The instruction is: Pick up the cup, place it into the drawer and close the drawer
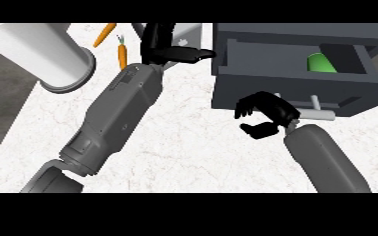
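Right robot hand (260, 114), black with fingers curled on nothing, sits at the dark grey drawer's (295, 82) front face, just beside its pale grey bar handle (319, 113). Left robot hand (166, 47), fingers extended and holding nothing, lies above the white marbled counter (184, 130) near two orange carrots (122, 55) and a white cylinder (52, 55). Inside the open drawer rests the small bright green cup (322, 63), smooth-sided and partly hidden by the drawer's wall.

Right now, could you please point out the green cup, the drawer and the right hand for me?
Green cup (321, 63): head view, on its visible side inside the drawer.
Drawer (284, 84): head view, on its dark front wall.
Right hand (267, 111): head view, on its palm.
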